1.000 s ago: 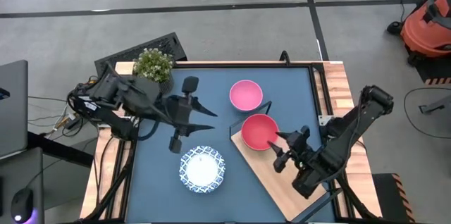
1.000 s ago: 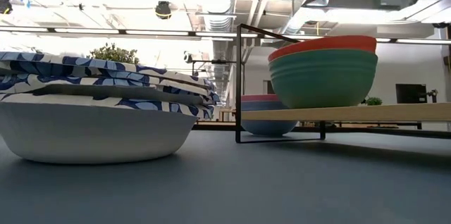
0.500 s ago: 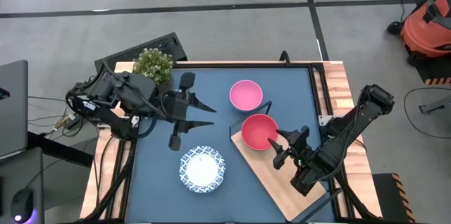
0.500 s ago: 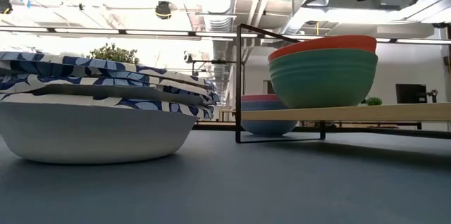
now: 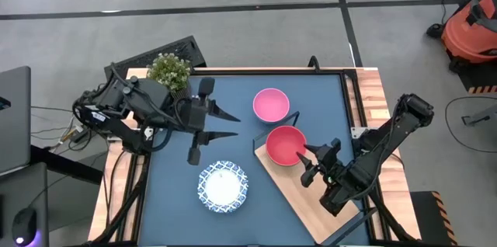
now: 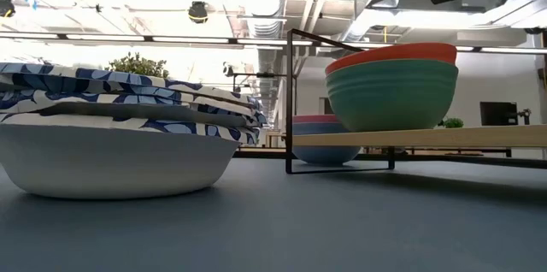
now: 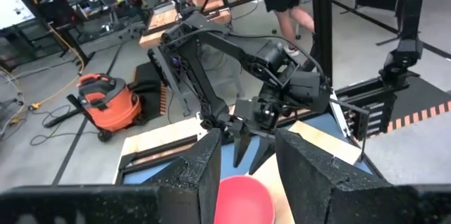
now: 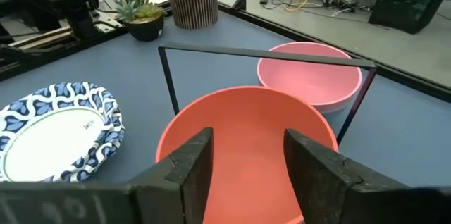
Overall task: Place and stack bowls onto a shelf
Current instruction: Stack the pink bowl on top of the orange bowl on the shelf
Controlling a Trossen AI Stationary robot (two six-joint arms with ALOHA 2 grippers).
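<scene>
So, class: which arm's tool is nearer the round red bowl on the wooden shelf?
Right. The right tool sits open at the round red bowl's rim; the left tool hovers farther off over the blue tabletop.

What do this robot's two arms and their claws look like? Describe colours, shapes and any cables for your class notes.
Both arms are dark, nearly black, built of jointed segments. The left claw ends in two long, tapering pointed fingers; the right claw has the same kind. In the wrist views the fingers look matte and finely speckled. Loose cables trail at the left arm's base.
</scene>
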